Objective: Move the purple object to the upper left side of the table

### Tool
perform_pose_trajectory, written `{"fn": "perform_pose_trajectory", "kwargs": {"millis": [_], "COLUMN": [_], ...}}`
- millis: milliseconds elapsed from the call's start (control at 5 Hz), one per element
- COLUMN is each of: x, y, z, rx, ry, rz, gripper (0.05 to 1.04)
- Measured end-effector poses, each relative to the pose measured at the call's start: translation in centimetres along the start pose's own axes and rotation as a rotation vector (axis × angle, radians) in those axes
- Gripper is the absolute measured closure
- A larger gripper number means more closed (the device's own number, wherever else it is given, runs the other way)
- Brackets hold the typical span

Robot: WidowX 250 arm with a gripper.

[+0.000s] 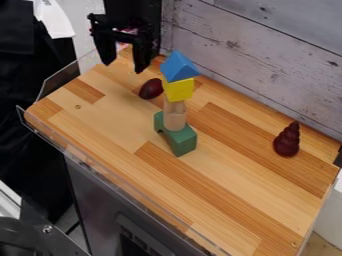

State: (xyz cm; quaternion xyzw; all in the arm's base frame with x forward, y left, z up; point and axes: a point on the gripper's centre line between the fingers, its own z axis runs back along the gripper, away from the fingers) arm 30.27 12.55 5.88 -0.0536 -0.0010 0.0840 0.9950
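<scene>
Nearest us, the green arch block (183,141) bears tan cylinders (175,121), a yellow block (178,90) and a blue prism (178,67). At our right, a dark purplish swirl (287,142) stands tip up, its long axis roughly upright. Farther back, left of the tower, we see a dark purplish oval (151,89) lying with its long axis from lower left to upper right. We can't tell which is the task's. Beyond it, upper left, the gripper (123,68) hangs, fingers apart.

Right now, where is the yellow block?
In the camera view, the yellow block is above centre in the tower, directly beneath the blue block, above the wooden piece.
</scene>
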Motion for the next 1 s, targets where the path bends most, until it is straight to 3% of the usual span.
{"fn": "perform_pose_trajectory", "kwargs": {"millis": [200,600,1000], "x": [-1.8,-4.8,-5.6], "y": [0.3,0.5,0.3], "z": [-0.1,0.5,0.6], "rx": [0.011,0.079,0.081], "ry": [0.015,0.003,0.011], "rz": [-0.005,-0.020,-0.011], "gripper": [0.085,0.085,0.085]}}
